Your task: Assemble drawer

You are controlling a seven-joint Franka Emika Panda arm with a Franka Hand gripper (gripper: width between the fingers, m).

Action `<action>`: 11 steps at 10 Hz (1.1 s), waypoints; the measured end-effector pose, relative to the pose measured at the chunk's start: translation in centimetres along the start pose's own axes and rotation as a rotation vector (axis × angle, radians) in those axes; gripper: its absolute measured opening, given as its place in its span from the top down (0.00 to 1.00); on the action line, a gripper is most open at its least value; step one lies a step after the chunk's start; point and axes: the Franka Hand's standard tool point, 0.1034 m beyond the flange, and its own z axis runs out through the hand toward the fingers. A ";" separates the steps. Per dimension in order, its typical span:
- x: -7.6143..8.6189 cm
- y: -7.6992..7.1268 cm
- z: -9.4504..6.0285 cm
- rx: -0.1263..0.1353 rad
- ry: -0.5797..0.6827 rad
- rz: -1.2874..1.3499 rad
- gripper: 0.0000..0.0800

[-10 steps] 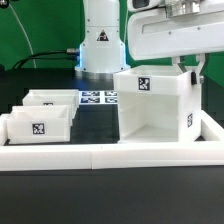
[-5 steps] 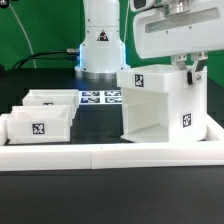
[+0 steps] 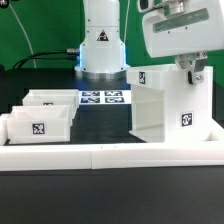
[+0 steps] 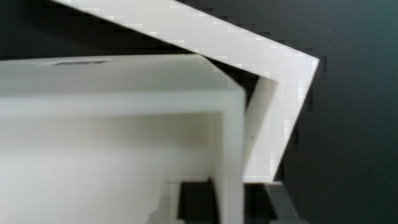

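The tall white hollow housing (image 3: 168, 105) of the drawer stands on the table at the exterior view's right, against the border wall's corner. My gripper (image 3: 190, 68) is above its top right edge and shut on one thin side wall. In the wrist view that white wall (image 4: 249, 120) runs between my two dark fingers (image 4: 198, 205), with the gripper (image 4: 230, 205) closed on it. Two small shallow trays, the back one (image 3: 50, 98) and the front one (image 3: 40, 125), stand at the exterior view's left, each with a tag.
The long low white border wall (image 3: 110, 152) runs along the front and up the right side (image 3: 216, 128). The marker board (image 3: 103, 98) lies flat behind the trays. The arm's white base (image 3: 103, 40) stands at the back.
The housing has turned almost in place, held by my gripper, which turned with it. The trays have not moved.
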 end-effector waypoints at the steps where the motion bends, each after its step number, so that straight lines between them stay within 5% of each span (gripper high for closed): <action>1: 0.1 0.1 0.1 0.004 -0.012 0.091 0.95; 11: 0.7 -3.1 0.8 0.011 -0.048 0.229 0.95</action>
